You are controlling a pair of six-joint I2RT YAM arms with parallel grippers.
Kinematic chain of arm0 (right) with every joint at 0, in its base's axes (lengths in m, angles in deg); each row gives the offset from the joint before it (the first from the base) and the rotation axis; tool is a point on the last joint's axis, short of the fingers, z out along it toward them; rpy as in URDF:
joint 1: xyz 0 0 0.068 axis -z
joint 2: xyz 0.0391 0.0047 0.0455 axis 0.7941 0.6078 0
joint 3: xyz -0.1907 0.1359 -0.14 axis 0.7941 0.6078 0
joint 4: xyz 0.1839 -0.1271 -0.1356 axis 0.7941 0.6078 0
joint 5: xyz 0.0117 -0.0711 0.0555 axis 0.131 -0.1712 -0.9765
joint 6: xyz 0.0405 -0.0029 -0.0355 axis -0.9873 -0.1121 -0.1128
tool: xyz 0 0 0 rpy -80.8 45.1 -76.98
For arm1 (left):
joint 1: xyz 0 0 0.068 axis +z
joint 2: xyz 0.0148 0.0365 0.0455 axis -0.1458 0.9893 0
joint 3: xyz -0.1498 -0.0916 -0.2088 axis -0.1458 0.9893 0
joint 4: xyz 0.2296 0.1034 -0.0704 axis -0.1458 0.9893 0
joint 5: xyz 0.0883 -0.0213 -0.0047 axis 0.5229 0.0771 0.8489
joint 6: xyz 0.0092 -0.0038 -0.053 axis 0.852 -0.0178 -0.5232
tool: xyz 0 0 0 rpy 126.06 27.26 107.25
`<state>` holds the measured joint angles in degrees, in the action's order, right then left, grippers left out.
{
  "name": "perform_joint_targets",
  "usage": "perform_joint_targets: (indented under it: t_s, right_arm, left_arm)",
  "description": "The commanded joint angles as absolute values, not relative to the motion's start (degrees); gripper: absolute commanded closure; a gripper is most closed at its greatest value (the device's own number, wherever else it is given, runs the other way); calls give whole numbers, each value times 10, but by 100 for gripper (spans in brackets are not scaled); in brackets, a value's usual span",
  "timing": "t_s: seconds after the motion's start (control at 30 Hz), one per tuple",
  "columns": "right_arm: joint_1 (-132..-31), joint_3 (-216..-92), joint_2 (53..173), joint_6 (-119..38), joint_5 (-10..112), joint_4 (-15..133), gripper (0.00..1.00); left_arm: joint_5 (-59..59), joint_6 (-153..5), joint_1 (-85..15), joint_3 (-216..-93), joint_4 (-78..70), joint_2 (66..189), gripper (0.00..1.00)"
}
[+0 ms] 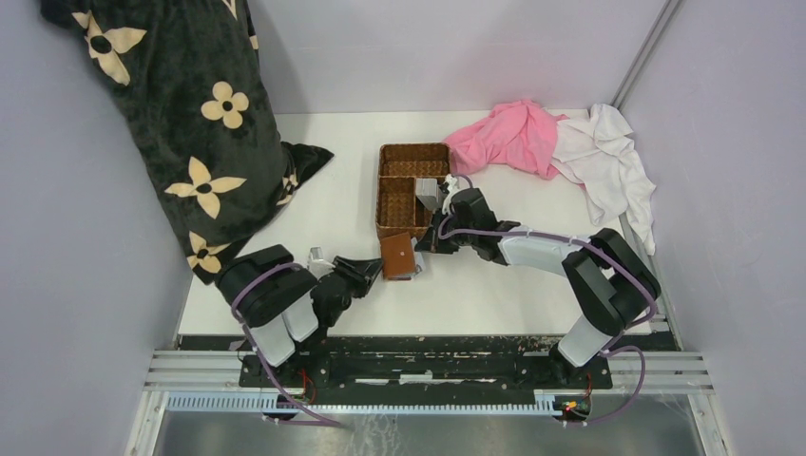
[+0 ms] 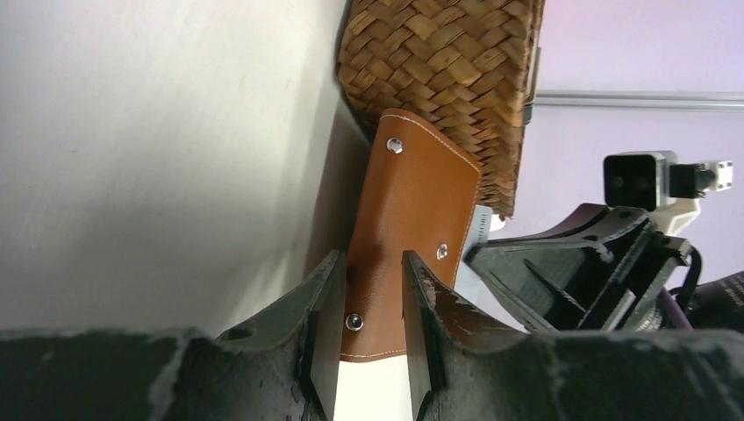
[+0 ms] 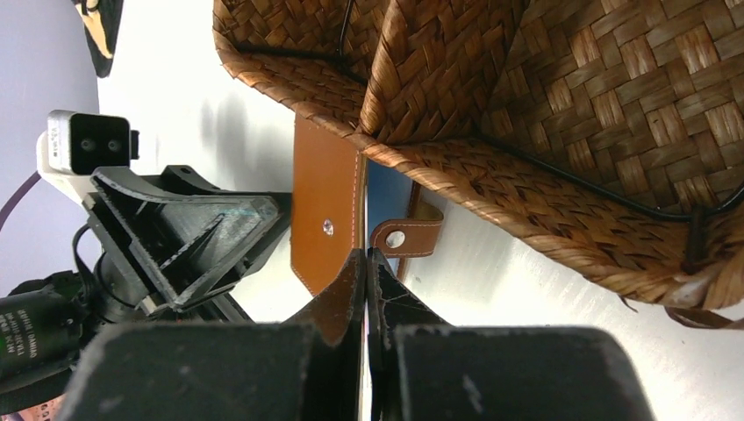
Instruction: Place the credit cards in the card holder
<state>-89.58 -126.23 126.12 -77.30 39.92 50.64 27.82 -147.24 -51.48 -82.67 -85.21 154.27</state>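
Leather card holder (image 3: 326, 206): flap pinched in tightly closed right gripper (image 3: 365, 256).
Left gripper (image 2: 373, 263): jaws parted halfway, astride card holder.

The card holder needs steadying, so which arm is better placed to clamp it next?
Left: the left tool straddles the card holder, a finger on each side; the right tool is shut at its edge.

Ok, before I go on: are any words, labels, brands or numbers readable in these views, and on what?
No text can be read outright.
Pale print on the left arm's black motor housing: too blurred to read.
Fine marks on the pale card edge behind the brown leather card holder: too small to read.
The brown woven wicker basket: no text.
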Motion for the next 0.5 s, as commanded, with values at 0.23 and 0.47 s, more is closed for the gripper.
perform_joint_targets:
  t_s: [0.23,0.47]
  right_arm:
    - [-898,-1312,1277,-770,381,480,99]
    - [-899,-1318,1283,-783,372,465,99]
  left_arm:
    - [348,-1426,-513,-852,-438,1304,72]
    - [313,-1414,-513,-862,-450,1354,83]
